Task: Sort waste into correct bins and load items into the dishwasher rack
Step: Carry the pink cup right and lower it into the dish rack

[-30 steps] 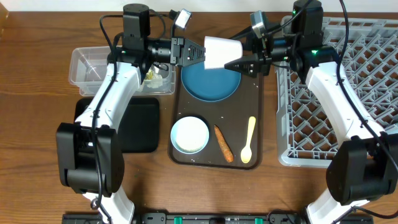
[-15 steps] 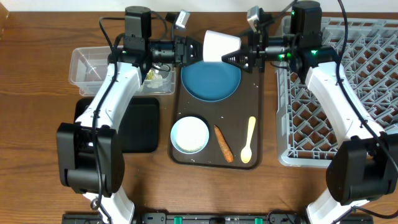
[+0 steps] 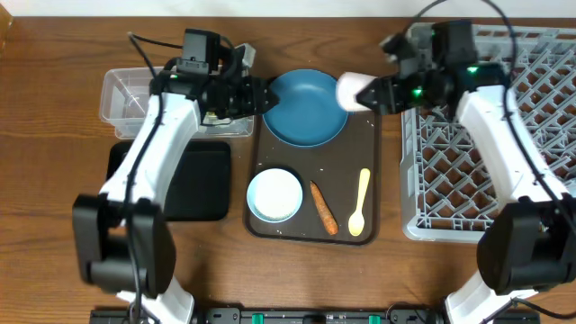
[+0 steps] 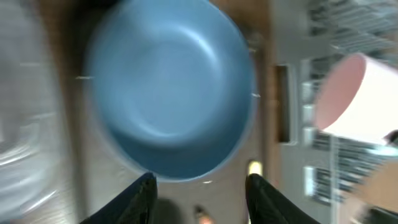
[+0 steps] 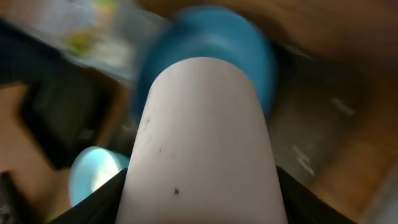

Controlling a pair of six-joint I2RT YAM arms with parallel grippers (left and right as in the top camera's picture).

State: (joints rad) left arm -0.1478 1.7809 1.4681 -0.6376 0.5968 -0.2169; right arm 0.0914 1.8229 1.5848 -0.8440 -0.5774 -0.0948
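Observation:
My right gripper is shut on the small cup, white outside and pink inside, and holds it on its side above the right edge of the dark blue plate, beside the grey rack. The cup fills the right wrist view between the fingers. My left gripper is open and empty at the plate's left edge. In the left wrist view its fingers frame the plate, with the cup at the right.
The dark brown serving tray holds the plate, a white-inside bowl, an orange carrot piece and a pale yellow spoon. A clear tub holding waste and a black tray lie to the left.
The cup was held between both grippers above the plate's far edge. The left gripper has let go and drawn back left. The right gripper has carried the cup right, toward the rack.

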